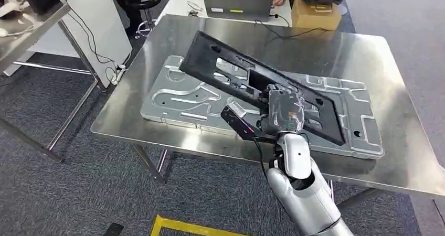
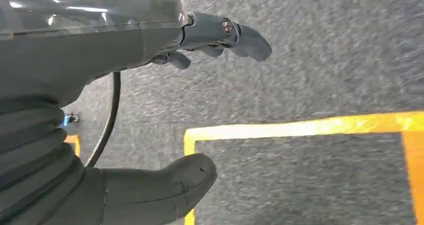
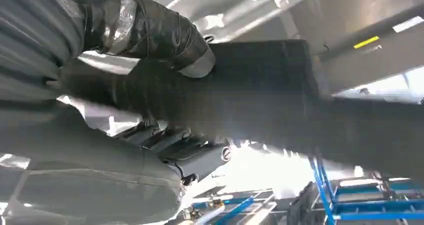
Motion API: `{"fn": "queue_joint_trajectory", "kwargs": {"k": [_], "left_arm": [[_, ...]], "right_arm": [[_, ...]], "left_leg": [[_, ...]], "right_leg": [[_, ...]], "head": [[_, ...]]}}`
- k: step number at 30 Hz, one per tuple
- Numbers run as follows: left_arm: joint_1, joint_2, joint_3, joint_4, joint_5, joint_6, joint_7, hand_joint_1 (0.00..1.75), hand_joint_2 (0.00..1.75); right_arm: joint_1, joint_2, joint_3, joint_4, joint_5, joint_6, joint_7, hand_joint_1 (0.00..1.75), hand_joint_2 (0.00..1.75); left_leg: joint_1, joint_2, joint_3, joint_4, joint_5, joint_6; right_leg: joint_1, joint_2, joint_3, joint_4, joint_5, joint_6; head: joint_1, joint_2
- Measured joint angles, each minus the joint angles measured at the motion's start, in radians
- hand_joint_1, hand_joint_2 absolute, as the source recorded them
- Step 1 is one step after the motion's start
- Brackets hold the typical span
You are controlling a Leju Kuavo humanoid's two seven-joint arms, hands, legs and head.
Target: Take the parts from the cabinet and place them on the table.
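Here, my left robot hand (image 2: pixel 165 110) hangs released over grey carpet. At one o'clock my right robot hand (image 1: pixel 282 113) grasps the black panel (image 1: pixel 246 81), tilted above the silver stamped plate (image 1: pixel 178 102) lying flat on the steel bench (image 1: pixel 367 57).

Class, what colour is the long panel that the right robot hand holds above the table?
Black panel; the head view shows it best.

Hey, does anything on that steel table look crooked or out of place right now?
The black panel sits askew: gripped by the right hand, it tilts diagonally above the silver stamped plate, not flat on the table.
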Motion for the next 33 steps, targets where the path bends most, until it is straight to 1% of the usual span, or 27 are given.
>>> {"fn": "queue_joint_trajectory", "kwargs": {"k": [1, 3, 4, 5, 7, 8, 9, 10, 11, 12, 13, 14, 15, 17, 18, 19, 20, 21, 23, 24, 25, 26, 27, 28, 29, 30, 33], "left_arm": [[-0.002, 0.000, 0.000, 0.000, 0.002, 0.000, 0.000, 0.00, 1.75], [0.002, 0.000, 0.000, 0.000, 0.003, 0.000, 0.000, 0.00, 1.75], [0.003, 0.000, 0.000, 0.000, 0.003, 0.000, 0.000, 0.00, 1.75], [0.003, 0.000, 0.000, 0.000, 0.004, 0.000, -0.001, 0.00, 1.75], [0.000, 0.000, 0.000, 0.000, 0.009, 0.000, -0.003, 0.00, 1.75], [0.000, 0.000, 0.000, 0.000, 0.010, 0.000, -0.006, 0.00, 1.75], [0.002, 0.000, -0.001, 0.000, 0.011, 0.000, -0.006, 0.00, 1.75], [0.004, 0.000, -0.001, 0.000, 0.012, 0.000, -0.006, 0.00, 1.75], [0.006, 0.000, -0.001, 0.000, 0.013, 0.000, -0.007, 0.00, 1.75], [0.006, 0.000, -0.001, 0.000, 0.013, 0.000, -0.008, 0.00, 1.75], [0.004, 0.000, -0.002, 0.000, 0.013, 0.000, -0.008, 0.00, 1.75], [0.006, 0.000, -0.003, 0.000, 0.013, 0.000, -0.009, 0.00, 1.75], [0.001, -0.002, -0.005, 0.000, 0.013, 0.000, -0.009, 0.00, 1.75], [0.001, -0.001, -0.010, 0.000, 0.013, 0.000, -0.008, 0.00, 1.75], [0.001, -0.002, -0.011, 0.000, 0.013, 0.000, -0.009, 0.00, 1.75], [-0.001, -0.002, -0.012, 0.000, 0.013, 0.000, -0.009, 0.00, 1.75], [0.000, -0.002, -0.014, 0.000, 0.015, 0.000, -0.009, 0.00, 1.75], [-0.002, -0.002, -0.016, 0.000, 0.016, 0.001, -0.009, 0.00, 1.75], [-0.004, 0.001, -0.017, 0.000, 0.016, 0.001, -0.008, 0.00, 1.75], [-0.004, 0.003, -0.017, 0.000, 0.016, 0.001, -0.008, 0.00, 1.75], [-0.001, 0.003, -0.017, 0.000, 0.016, 0.001, -0.008, 0.00, 1.75], [0.002, 0.003, -0.017, 0.000, 0.016, 0.001, -0.007, 0.00, 1.75], [0.003, 0.003, -0.017, 0.000, 0.016, 0.001, -0.007, 0.00, 1.75], [0.002, 0.003, -0.017, 0.000, 0.016, 0.001, -0.008, 0.00, 1.75], [0.002, 0.005, -0.017, 0.000, 0.016, 0.001, -0.008, 0.00, 1.75], [0.003, 0.006, -0.017, 0.000, 0.017, 0.001, -0.007, 0.00, 1.75], [-0.001, 0.007, -0.018, 0.000, 0.021, 0.008, -0.008, 0.00, 1.75]], "right_arm": [[0.001, -0.007, -0.004, 0.002, -0.002, 0.006, 0.004, 1.75, 1.75], [0.005, -0.020, -0.013, 0.006, -0.013, 0.027, 0.009, 1.75, 1.75], [0.006, -0.025, -0.018, 0.008, -0.017, 0.035, 0.010, 1.75, 1.75], [0.003, -0.033, -0.022, 0.012, -0.018, 0.040, 0.011, 1.75, 1.75], [-0.002, -0.048, -0.032, 0.025, -0.019, 0.056, 0.011, 1.75, 1.75], [0.001, -0.056, -0.039, 0.041, -0.019, 0.064, 0.011, 1.75, 1.75], [0.005, -0.064, -0.042, 0.050, -0.019, 0.070, 0.011, 1.75, 1.75], [0.006, -0.070, -0.043, 0.059, -0.018, 0.074, 0.011, 1.75, 1.75], [0.006, -0.075, -0.045, 0.069, -0.018, 0.077, 0.010, 1.75, 1.75], [0.006, -0.078, -0.048, 0.078, -0.017, 0.080, 0.009, 1.75, 1.75], [0.005, -0.082, -0.053, 0.085, -0.016, 0.081, 0.009, 1.75, 1.75], [0.005, -0.086, -0.056, 0.089, -0.016, 0.081, 0.008, 1.75, 1.75], [0.002, -0.090, -0.057, 0.098, -0.015, 0.082, 0.008, 1.75, 1.75], [-0.002, -0.090, -0.058, 0.105, -0.015, 0.088, 0.005, 1.75, 1.75], [-0.002, -0.090, -0.059, 0.109, -0.015, 0.093, 0.003, 1.75, 1.75], [-0.005, -0.093, -0.061, 0.114, -0.015, 0.097, 0.000, 1.75, 1.75], [-0.002, -0.092, -0.063, 0.119, -0.016, 0.105, -0.003, 1.75, 1.75], [-0.007, -0.092, -0.063, 0.127, -0.018, 0.111, -0.009, 1.75, 1.75], [-0.008, -0.092, -0.063, 0.143, -0.021, 0.116, -0.016, 1.75, 1.75], [-0.004, -0.092, -0.063, 0.150, -0.021, 0.118, -0.017, 1.75, 1.75], [-0.003, -0.092, -0.063, 0.155, -0.022, 0.120, -0.018, 1.75, 1.75], [-0.003, -0.092, -0.063, 0.160, -0.022, 0.121, -0.018, 1.75, 1.75], [-0.003, -0.092, -0.063, 0.164, -0.022, 0.122, -0.018, 1.75, 1.75], [-0.005, -0.092, -0.063, 0.169, -0.025, 0.125, -0.021, 1.75, 1.75], [-0.005, -0.091, -0.063, 0.172, -0.030, 0.127, -0.025, 1.75, 1.75], [-0.008, -0.090, -0.063, 0.178, -0.032, 0.128, -0.028, 1.75, 1.75], [-0.012, -0.088, -0.063, 0.190, -0.048, 0.137, -0.038, 1.75, 1.75]], "left_leg": [[0.000, 0.000, 0.000, -0.002, -0.015, 0.013], [-0.001, -0.003, 0.002, -0.008, -0.022, 0.024], [0.005, -0.003, 0.012, -0.014, -0.024, 0.030], [0.005, -0.003, 0.020, -0.016, -0.029, 0.038], [0.005, -0.003, 0.027, -0.016, -0.038, 0.047], [0.005, -0.004, 0.034, -0.016, -0.046, 0.048], [0.004, -0.005, 0.042, -0.015, -0.054, 0.048], [0.004, -0.006, 0.053, -0.015, -0.061, 0.047], [0.004, -0.006, 0.067, -0.015, -0.071, 0.046], [0.004, -0.008, 0.083, -0.016, -0.082, 0.044], [0.003, -0.009, 0.101, -0.016, -0.094, 0.041], [0.005, -0.009, 0.103, -0.019, -0.104, 0.038], [0.000, -0.009, 0.111, -0.020, -0.107, 0.032], [0.004, -0.009, 0.108, -0.025, -0.110, 0.021], [0.005, -0.007, 0.111, -0.032, -0.111, 0.016], [-0.003, -0.004, 0.123, -0.039, -0.116, 0.009], [0.004, -0.003, 0.126, -0.033, -0.129, 0.007], [0.002, -0.003, 0.106, 0.019, -0.149, 0.006], [0.003, -0.002, 0.005, 0.190, -0.206, 0.001], [0.003, -0.003, -0.040, 0.255, -0.221, -0.002], [0.003, -0.002, -0.075, 0.289, -0.209, -0.003], [0.003, -0.002, -0.084, 0.270, -0.168, -0.002], [0.003, -0.002, -0.070, 0.206, -0.104, 0.000], [0.003, -0.002, -0.042, 0.115, -0.033, 0.005], [0.001, -0.002, -0.019, 0.026, 0.022, 0.013], [-0.006, -0.002, -0.009, 0.035, 0.001, 0.017], [-0.010, -0.005, 0.004, -0.007, -0.016, 0.024]], "right_leg": [[-0.003, -0.001, -0.005, -0.001, 0.000, 0.003], [-0.002, -0.003, 0.001, -0.008, -0.007, 0.013], [-0.005, -0.003, 0.002, -0.002, -0.019, 0.019], [-0.006, -0.004, -0.012, 0.035, -0.030, 0.025], [-0.009, -0.005, -0.091, 0.166, -0.077, 0.032], [-0.010, -0.004, -0.170, 0.282, -0.109, 0.036], [-0.011, -0.004, -0.217, 0.337, -0.109, 0.037], [-0.012, -0.004, -0.237, 0.339, -0.082, 0.036], [-0.012, -0.004, -0.234, 0.296, -0.027, 0.033], [-0.011, -0.004, -0.211, 0.220, 0.040, 0.027], [-0.010, -0.004, -0.176, 0.112, 0.115, 0.019], [-0.004, -0.003, -0.154, 0.056, 0.137, 0.011], [0.007, -0.003, -0.153, 0.057, 0.131, 0.008], [0.011, -0.005, -0.140, 0.028, 0.107, -0.001], [0.011, -0.005, -0.141, 0.028, 0.101, -0.007], [0.002, -0.004, -0.130, 0.014, 0.099, -0.011], [-0.004, -0.006, -0.109, -0.002, 0.097, -0.014], [-0.006, -0.006, -0.096, -0.009, 0.093, -0.020], [-0.005, -0.006, -0.084, -0.011, 0.081, -0.027], [-0.003, -0.006, -0.078, -0.010, 0.075, -0.028], [-0.002, -0.004, -0.069, -0.009, 0.067, -0.028], [-0.002, -0.002, -0.057, -0.008, 0.058, -0.027], [-0.001, -0.002, -0.042, -0.007, 0.048, -0.025], [0.000, -0.002, -0.027, -0.004, 0.036, -0.023], [0.001, -0.002, -0.017, -0.002, 0.024, -0.020], [0.006, -0.004, -0.015, 0.000, 0.020, -0.015], [0.003, -0.001, -0.027, 0.000, 0.019, -0.003]], "head": [[-0.001, 0.000], [0.000, 0.000], [-0.001, 0.000], [0.000, 0.000], [0.000, 0.000], [0.000, 0.000], [0.000, 0.000], [0.000, 0.000], [0.000, 0.000], [0.000, 0.000], [0.000, 0.000], [0.000, 0.000], [0.000, 0.000], [0.002, 0.000], [0.001, 0.000], [0.001, 0.000], [0.002, 0.000], [0.000, 0.000], [-0.001, 0.000], [-0.001, 0.000], [-0.001, 0.000], [-0.001, 0.000], [-0.001, 0.000], [-0.001, 0.000], [-0.001, 0.000], [0.000, 0.000], [-0.002, 0.000]]}}
